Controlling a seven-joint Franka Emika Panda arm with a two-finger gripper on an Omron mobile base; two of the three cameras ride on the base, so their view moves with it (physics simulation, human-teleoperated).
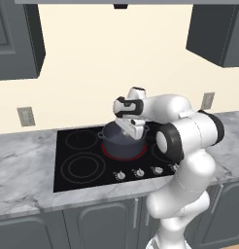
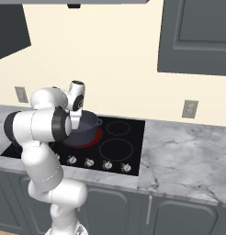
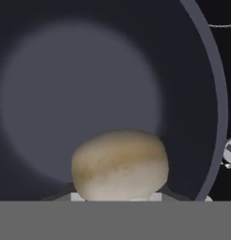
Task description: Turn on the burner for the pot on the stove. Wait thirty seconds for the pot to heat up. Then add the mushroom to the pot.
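Note:
The dark blue-grey pot (image 1: 122, 144) stands on the black stove (image 1: 68, 170), and the burner (image 1: 108, 152) under it glows red around its base. My gripper (image 1: 126, 132) reaches down over the pot's mouth. In the hand view the tan-capped mushroom (image 3: 119, 164) sits close to the camera, with the gripper (image 3: 117, 197) shut on it. Behind it lies the pot's dark inside (image 3: 80, 93). The right base view shows the pot (image 2: 87, 123) and the burner's red glow (image 2: 93, 137) partly hidden by my arm.
A row of silver knobs (image 1: 138, 172) runs along the stove's front edge, and one knob (image 3: 230, 152) shows beside the pot's rim. Grey marble counter (image 2: 179, 151) flanks the stove. Dark wall cabinets (image 2: 197, 36) hang above. Wall outlets (image 1: 26, 116) sit on the backsplash.

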